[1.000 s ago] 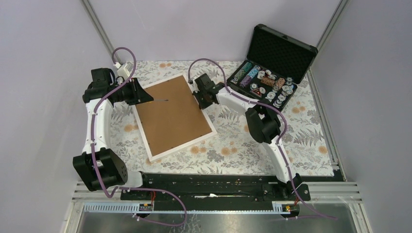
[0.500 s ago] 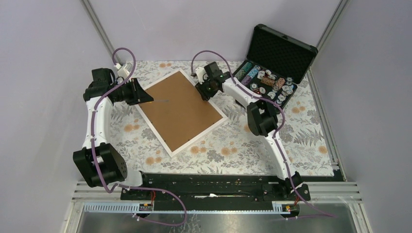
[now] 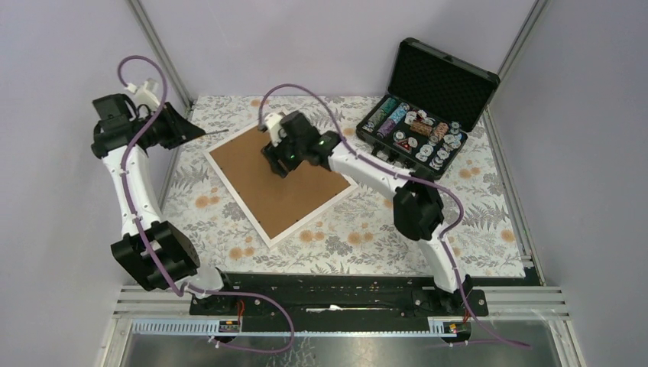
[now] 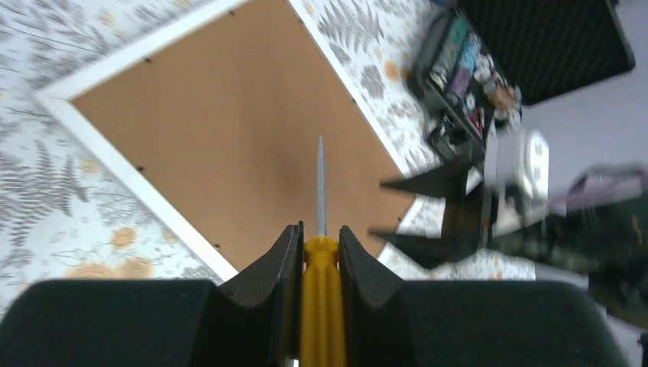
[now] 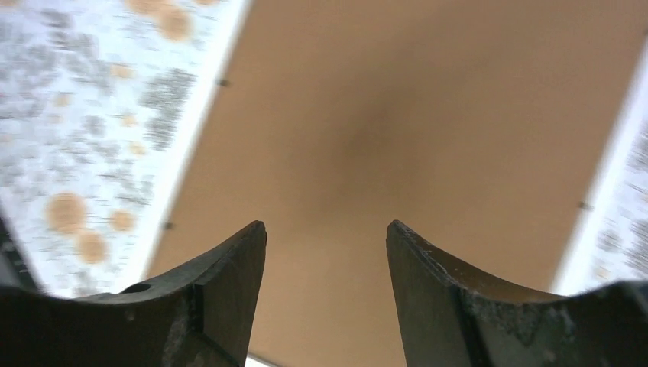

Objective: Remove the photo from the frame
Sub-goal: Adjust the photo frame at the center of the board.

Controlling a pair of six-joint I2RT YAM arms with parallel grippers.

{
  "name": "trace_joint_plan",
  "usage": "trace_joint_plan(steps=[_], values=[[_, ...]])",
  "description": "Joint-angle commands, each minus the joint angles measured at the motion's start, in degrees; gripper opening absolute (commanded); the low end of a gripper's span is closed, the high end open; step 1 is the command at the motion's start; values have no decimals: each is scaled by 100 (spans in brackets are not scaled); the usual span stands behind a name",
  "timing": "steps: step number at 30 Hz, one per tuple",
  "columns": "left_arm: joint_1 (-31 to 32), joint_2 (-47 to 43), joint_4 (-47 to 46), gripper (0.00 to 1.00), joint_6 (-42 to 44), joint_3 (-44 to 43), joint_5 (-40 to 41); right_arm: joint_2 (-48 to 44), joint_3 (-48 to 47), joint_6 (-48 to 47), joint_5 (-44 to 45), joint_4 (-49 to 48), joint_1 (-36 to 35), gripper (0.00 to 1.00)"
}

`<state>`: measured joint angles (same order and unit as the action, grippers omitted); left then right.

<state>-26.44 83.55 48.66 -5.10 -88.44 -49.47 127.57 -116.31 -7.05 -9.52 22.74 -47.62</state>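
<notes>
The frame (image 3: 294,199) lies face down on the floral cloth, its brown fibreboard back (image 4: 229,130) up inside a narrow white border. The photo is hidden under that back. My right gripper (image 3: 277,160) hovers over the back's far half, jaws open and empty; its wrist view shows the gripper (image 5: 326,225) over bare brown board (image 5: 397,115). My left gripper (image 3: 186,128) is off the frame's far-left corner, shut on a yellow-handled screwdriver (image 4: 321,298) whose steel shaft (image 4: 321,180) points toward the frame without touching it.
An open black case of poker chips (image 3: 424,126) stands at the back right, its lid raised. Small black tabs dot the frame's inner edge (image 5: 222,82). Grey walls close in on the left and right; the arm bases sit along the near edge.
The right gripper opened and swung left from the frame's right edge to above its back. The frame turned and slid right. The left arm drew back left with the screwdriver.
</notes>
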Motion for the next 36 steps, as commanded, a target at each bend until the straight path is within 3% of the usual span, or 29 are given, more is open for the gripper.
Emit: trace_joint_plan(steps=[1,10,21,27,30,36], values=[[-513,201,-308,0,-316,-566,75,78,120,639,128,-125,-708,65],[-731,217,-351,0,-270,-695,182,1191,-886,548,626,-200,-1507,62],[-825,179,-314,0,-207,-546,-12,1995,-1401,538,841,-307,-1756,52],[-853,143,-313,0,-228,-552,-71,2231,-1338,427,878,-159,-2014,46],[-859,98,-301,0,-207,-534,-90,2261,-1195,292,790,0,-2121,38],[-858,30,-190,0,-78,-490,-171,1702,-64,-695,578,105,-2614,21]])
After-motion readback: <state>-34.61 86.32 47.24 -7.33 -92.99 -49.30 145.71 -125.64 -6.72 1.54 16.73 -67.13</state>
